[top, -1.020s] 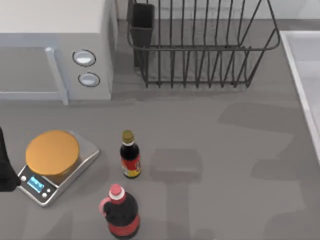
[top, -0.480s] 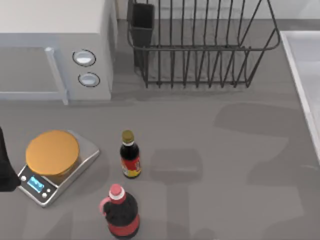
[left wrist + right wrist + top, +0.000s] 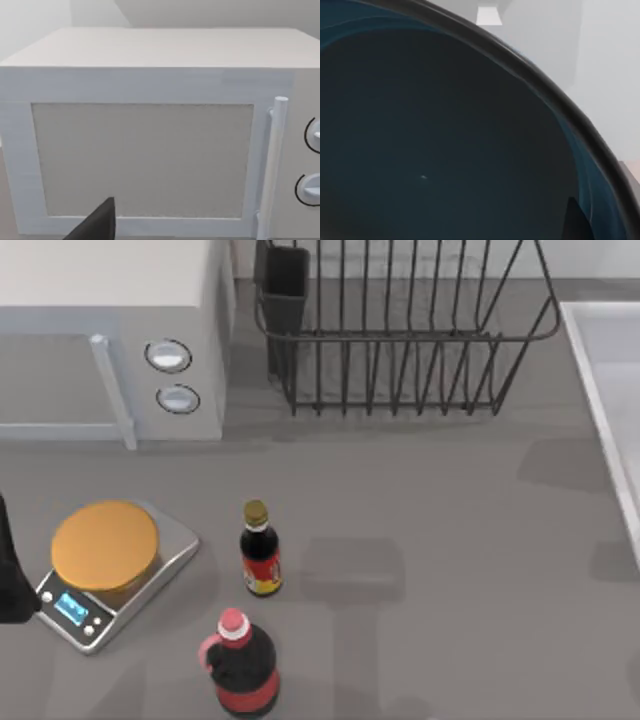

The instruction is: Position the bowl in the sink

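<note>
The bowl [image 3: 430, 150] sits hard against the right wrist camera, its dark teal-blue inside curving under a dark rim, with pale grey-white surfaces beyond the rim. A small dark point of the right gripper [image 3: 575, 220] rises just inside the rim, but whether that gripper is clamped on the bowl or loose I cannot tell.

In the top view the sink [image 3: 600, 370] is a pale basin with a raised light rim at about 2 to 3 o'clock, cut off by the right edge. The grey table [image 3: 430, 540] has soft shadows on its right half, around 3 to 4 o'clock.

The left arm [image 3: 8, 580] is a dark shape at the left edge, near 8 o'clock, just beside the kitchen scale [image 3: 110, 575]. The left wrist view shows one dark fingertip [image 3: 97, 225] in front of the microwave [image 3: 150, 135] door — whether the left gripper is spread or closed cannot be told.

The rest of the table, from above:
- The microwave has 2 round knobs [image 3: 168, 356] and occupies 10 to 11 o'clock.
- The black wire dish rack [image 3: 400, 330] stands at 12 to 1 o'clock, with a dark cup [image 3: 284, 285] at its left end.
- The scale carries a flat orange disc [image 3: 104, 545] and has a lit display [image 3: 70, 608].
- A small dark sauce bottle [image 3: 260, 552] stands upright near the centre, toward 7 o'clock.
- A larger dark bottle with a red cap [image 3: 240, 665] stands near it at 6 to 7 o'clock — apart, not touching.
</note>
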`<state>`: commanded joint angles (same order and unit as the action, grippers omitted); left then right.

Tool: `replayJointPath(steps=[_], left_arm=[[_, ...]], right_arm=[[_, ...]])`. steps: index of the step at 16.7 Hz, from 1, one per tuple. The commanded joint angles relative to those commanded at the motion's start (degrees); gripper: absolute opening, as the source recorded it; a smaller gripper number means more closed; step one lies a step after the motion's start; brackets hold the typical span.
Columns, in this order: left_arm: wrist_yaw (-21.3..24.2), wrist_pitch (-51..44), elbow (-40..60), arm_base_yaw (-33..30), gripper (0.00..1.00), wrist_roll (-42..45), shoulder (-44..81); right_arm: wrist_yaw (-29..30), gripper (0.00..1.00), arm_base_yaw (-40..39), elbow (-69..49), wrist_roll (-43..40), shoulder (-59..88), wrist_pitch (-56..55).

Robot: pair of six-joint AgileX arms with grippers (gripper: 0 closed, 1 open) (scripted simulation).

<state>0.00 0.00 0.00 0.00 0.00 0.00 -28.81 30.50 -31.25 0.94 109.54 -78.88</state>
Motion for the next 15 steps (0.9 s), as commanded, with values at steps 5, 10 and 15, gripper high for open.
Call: replayJointPath(steps=[5, 10, 15], left_arm=[[0.0, 0.0, 0.0, 0.0, 1.0, 0.0, 0.0], [0.0, 0.0, 0.0, 0.0, 1.0, 0.0, 0.0], [0.0, 0.0, 0.0, 0.0, 1.0, 0.0, 0.0]], right_arm=[[0.44, 0.0, -0.15, 2.6, -0.11, 14.37, -17.29], [0.59, 0.0, -0.25, 3.21, -0.11, 17.45, -20.49], [0.59, 0.23, -0.25, 3.21, -0.11, 17.45, -20.49]])
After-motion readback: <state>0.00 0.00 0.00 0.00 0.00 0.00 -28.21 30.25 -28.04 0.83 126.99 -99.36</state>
